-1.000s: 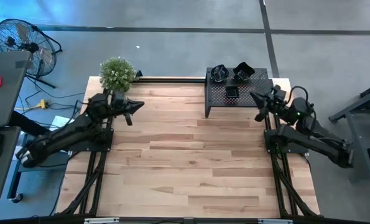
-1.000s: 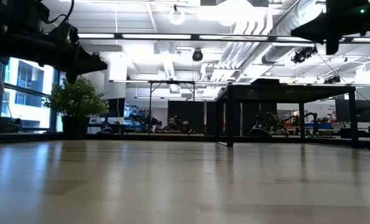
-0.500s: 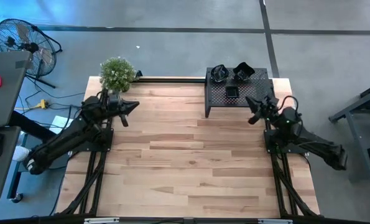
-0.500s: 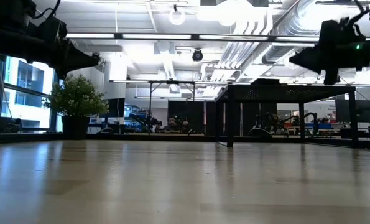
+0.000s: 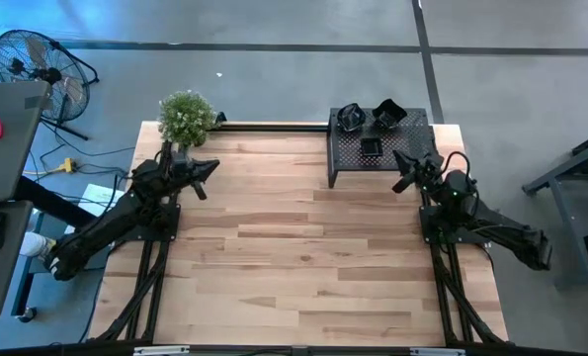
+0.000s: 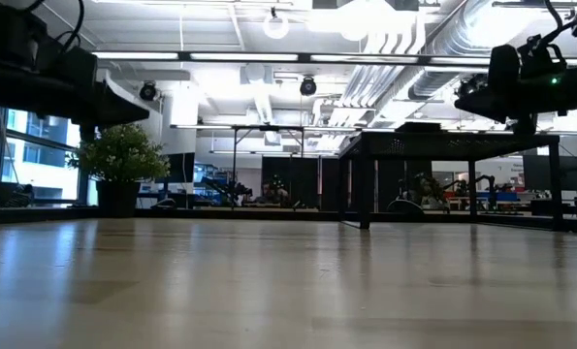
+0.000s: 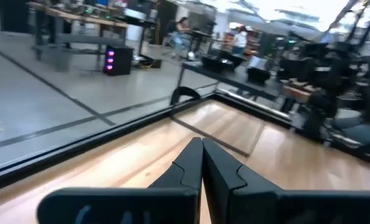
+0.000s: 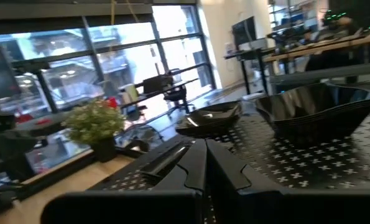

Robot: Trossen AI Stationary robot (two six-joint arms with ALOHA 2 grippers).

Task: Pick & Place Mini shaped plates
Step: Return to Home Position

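Three mini shaped plates lie on top of a black perforated stand (image 5: 348, 160) at the table's far right: a round one (image 5: 349, 117), a wavy-edged one (image 5: 387, 114) and a flat square one (image 5: 370, 146). In the right wrist view the wavy plate (image 8: 315, 112) and the round plate (image 8: 212, 119) show close ahead. My right gripper (image 5: 399, 155) is shut and empty and hovers at the stand's right end, pointing level. My left gripper (image 5: 212, 165) is shut and empty; it hangs over the table's far left, beside the plant (image 5: 187, 117).
The green plant (image 6: 118, 160) stands in its pot at the far left corner. The stand (image 6: 443, 145) rises on dark legs at the far right. Bare wooden tabletop (image 5: 303, 257) stretches between the arms and toward the near edge. A fan (image 5: 37, 64) stands on the floor off the table.
Both grippers have sunk lower while staying shut. My right gripper has dropped the most and tipped toward level beside the stand. My left gripper has drawn back a little toward the table's left edge.
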